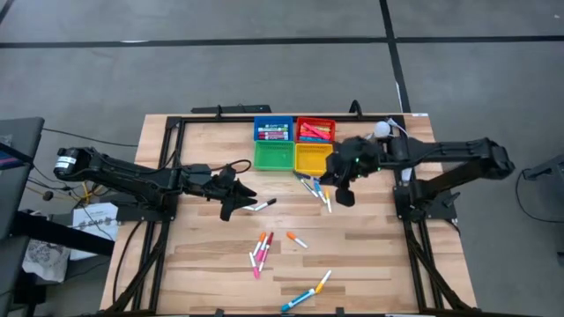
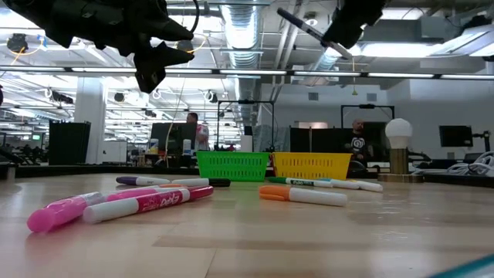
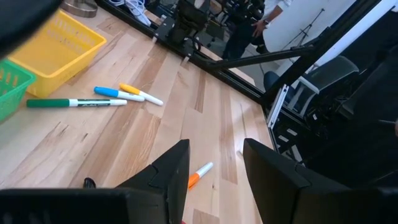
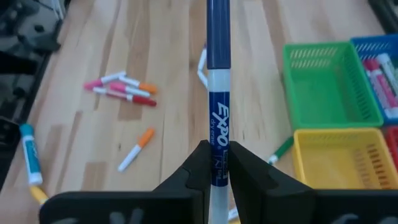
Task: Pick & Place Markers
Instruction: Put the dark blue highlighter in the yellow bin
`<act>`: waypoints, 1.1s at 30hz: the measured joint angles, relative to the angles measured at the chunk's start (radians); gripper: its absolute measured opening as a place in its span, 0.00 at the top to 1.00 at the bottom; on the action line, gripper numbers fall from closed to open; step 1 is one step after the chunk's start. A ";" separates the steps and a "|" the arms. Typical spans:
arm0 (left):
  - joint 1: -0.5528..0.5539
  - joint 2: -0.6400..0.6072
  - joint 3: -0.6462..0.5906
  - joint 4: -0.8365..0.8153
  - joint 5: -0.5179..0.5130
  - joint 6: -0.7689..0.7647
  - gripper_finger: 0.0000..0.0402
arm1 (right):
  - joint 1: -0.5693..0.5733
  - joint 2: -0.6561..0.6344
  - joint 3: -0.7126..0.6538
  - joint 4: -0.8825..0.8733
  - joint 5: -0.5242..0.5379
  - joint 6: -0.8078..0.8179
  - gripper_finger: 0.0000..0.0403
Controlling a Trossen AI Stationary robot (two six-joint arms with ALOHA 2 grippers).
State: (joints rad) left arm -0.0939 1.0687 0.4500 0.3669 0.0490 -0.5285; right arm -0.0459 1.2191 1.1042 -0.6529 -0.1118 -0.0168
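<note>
With the slim blue-capped marker (image 4: pixel 217 118) clamped in my right gripper (image 4: pixel 217 163) above the wooden slat table (image 1: pixel 370 255) near the yellow mesh tray (image 1: pixel 312 159), my left gripper (image 3: pixel 214 168) hangs empty, fingers parted.

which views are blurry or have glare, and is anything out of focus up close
Low view: the pink markers nearest the lens are soft, bright ceiling lights glare behind, and the arms show as dark silhouettes. Right wrist view: the blue marker in the right gripper is sharp, but the table behind it is blurred. Left wrist view: the left gripper fingers look soft.
</note>
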 joint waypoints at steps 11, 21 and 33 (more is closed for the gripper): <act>0.000 0.000 0.000 0.001 0.000 0.000 0.63 | -0.110 0.004 0.001 0.024 -0.046 -0.056 0.90; 0.002 0.000 0.000 0.011 0.000 0.000 0.63 | -0.271 0.163 0.002 0.119 0.034 -0.153 0.91; 0.002 0.000 0.000 0.020 0.000 0.000 0.63 | -0.435 0.406 0.002 0.082 0.030 -0.190 0.90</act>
State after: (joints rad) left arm -0.0916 1.0685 0.4500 0.3870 0.0488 -0.5285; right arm -0.4806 1.6247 1.1059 -0.5712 -0.0819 -0.2066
